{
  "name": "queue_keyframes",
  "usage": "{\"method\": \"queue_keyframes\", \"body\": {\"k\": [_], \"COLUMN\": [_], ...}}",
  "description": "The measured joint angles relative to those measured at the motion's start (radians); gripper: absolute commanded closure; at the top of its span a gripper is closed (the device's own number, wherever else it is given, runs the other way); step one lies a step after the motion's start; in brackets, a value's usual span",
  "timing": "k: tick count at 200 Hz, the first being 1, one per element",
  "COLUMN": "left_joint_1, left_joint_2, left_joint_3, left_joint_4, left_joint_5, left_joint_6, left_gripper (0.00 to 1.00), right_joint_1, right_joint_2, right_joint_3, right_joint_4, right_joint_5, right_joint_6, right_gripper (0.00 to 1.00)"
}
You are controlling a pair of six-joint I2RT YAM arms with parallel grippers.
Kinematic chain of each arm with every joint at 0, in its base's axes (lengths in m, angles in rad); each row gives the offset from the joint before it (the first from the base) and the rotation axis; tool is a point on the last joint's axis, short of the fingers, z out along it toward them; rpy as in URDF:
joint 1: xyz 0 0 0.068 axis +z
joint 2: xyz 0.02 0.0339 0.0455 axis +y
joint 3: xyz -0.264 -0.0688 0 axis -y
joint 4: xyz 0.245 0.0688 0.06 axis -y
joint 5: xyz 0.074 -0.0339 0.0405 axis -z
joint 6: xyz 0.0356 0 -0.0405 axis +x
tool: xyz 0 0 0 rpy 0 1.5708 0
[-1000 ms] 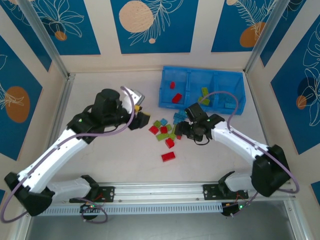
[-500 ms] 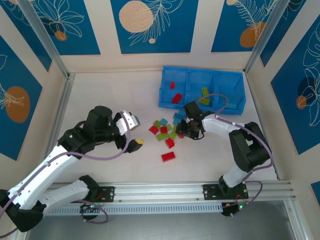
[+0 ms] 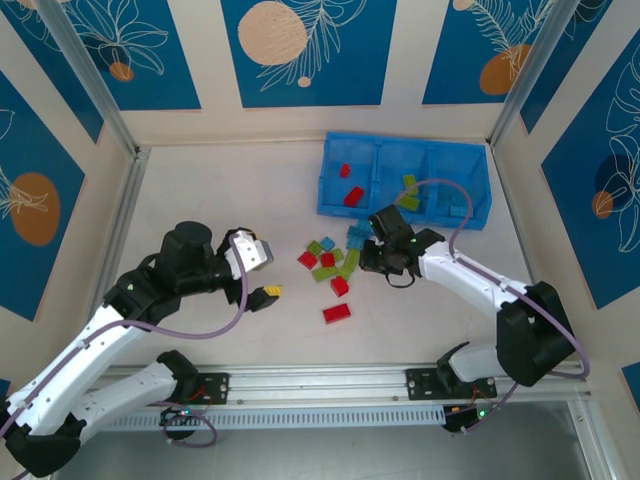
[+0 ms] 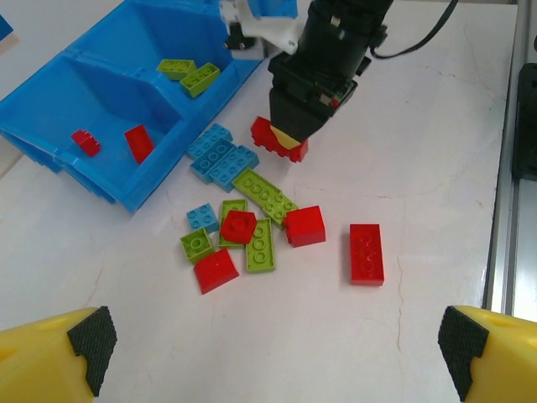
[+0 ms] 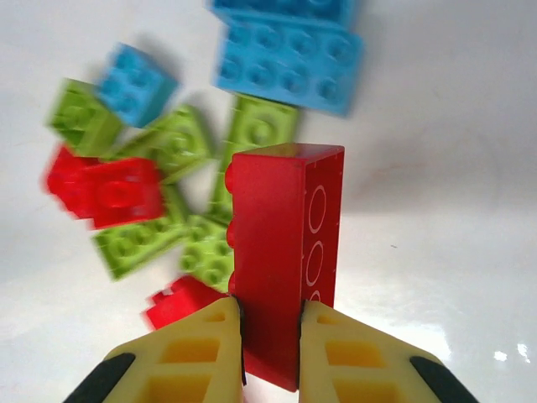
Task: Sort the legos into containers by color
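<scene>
The step in hand is the pick-up of a red piece. The right gripper [image 5: 270, 323] has its yellow fingers pressed onto a red brick [image 5: 281, 252], pinching it by its long sides, stud face turned left in the wrist view. It hovers at the right edge of the loose pile of legos [image 3: 330, 262]; whether the brick is clear of the table I cannot tell.

The left gripper [image 3: 262, 272] hangs with its jaws spread wide and nothing between them, left of the pile and well apart from it.

The blue bin [image 4: 147, 180] sits at the far side of the table. Its left compartment [image 4: 109, 101] already has red bricks, the middle one green, the right one blue.

The next move probably calls for lifting the brick over the bin's near wall, carrying it far and slightly left, and releasing it above the red compartment.
</scene>
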Motion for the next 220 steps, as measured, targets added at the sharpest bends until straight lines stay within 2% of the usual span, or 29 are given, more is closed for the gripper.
{"method": "queue_keyframes", "body": {"k": [38,85,96,118,147,178,200,220], "left_joint_1": [0.0,0.0,0.0,0.0,0.002,0.002,0.002,0.002], "left_joint_2": [0.0,0.0,0.0,0.001,0.003,0.003,0.004,0.011], "left_joint_3": [-0.013,-0.035,-0.036,-0.036,-0.036,-0.036,-0.036,-0.036], "left_joint_4": [0.008,0.011,0.011,0.011,0.011,0.011,0.011,0.011], "left_joint_5": [-0.003,-0.013,-0.022,-0.039,-0.056,-0.063,-0.063,-0.063], "left_joint_6": [0.0,0.0,-0.001,-0.003,-0.003,-0.003,-0.003,-0.003], "left_gripper": [0.0,0.0,0.0,0.0,0.0,0.0,0.0,0.0], "right_joint_1": [0.021,-0.068,-0.093,-0.129,-0.15,-0.138,-0.105,-0.051], "right_joint_2": [0.044,0.417,0.511,0.669,0.781,0.704,0.501,0.252], "right_joint_3": [0.212,0.65,0.743,0.922,1.104,1.076,0.863,0.598], "right_joint_4": [0.012,0.032,0.018,-0.043,-0.149,-0.194,-0.187,-0.135], "right_joint_5": [0.025,0.023,0.022,0.022,0.021,0.021,0.039,0.074], "right_joint_6": [-0.072,-0.164,-0.178,-0.206,-0.234,-0.251,-0.244,-0.195], "right_gripper": [0.83,0.82,0.76,0.56,0.53,0.52,0.47,0.4]}}
